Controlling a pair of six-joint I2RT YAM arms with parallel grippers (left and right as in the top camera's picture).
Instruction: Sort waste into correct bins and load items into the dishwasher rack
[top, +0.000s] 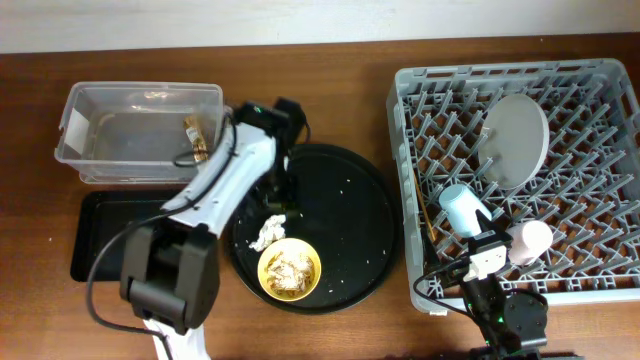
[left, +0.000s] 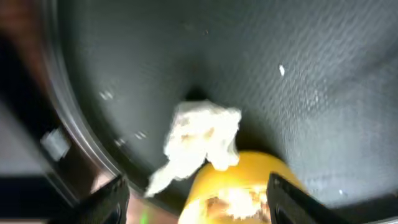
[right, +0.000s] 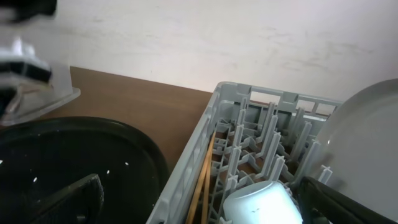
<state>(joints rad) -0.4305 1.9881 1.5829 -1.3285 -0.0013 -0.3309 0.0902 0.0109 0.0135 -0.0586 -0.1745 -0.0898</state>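
My left gripper (top: 276, 196) (left: 199, 202) is open and empty above the crumpled white tissue (top: 267, 233) (left: 202, 140). The tissue lies on the round black tray, touching the yellow bowl (top: 290, 268) (left: 239, 190) that holds beige food scraps (top: 288, 266). The gold-brown wrapper (top: 196, 136) lies in the clear tub (top: 85, 110). The shallow black tray (top: 100, 235) is in front of the tub. The grey rack (top: 600, 90) (right: 205, 140) holds the plate (top: 515, 140) (right: 367, 143), blue cup (top: 462, 210) (right: 261, 202), pink cup (top: 530, 240) and chopsticks (top: 430, 215) (right: 204, 180). My right gripper (top: 478, 262) (right: 199, 205) is open and empty at the rack's front left corner.
The large round black tray (top: 350, 190) (right: 74, 155) sits between the tub and the rack, with small crumbs scattered on it. Bare brown table lies at the back, with a pale wall behind it.
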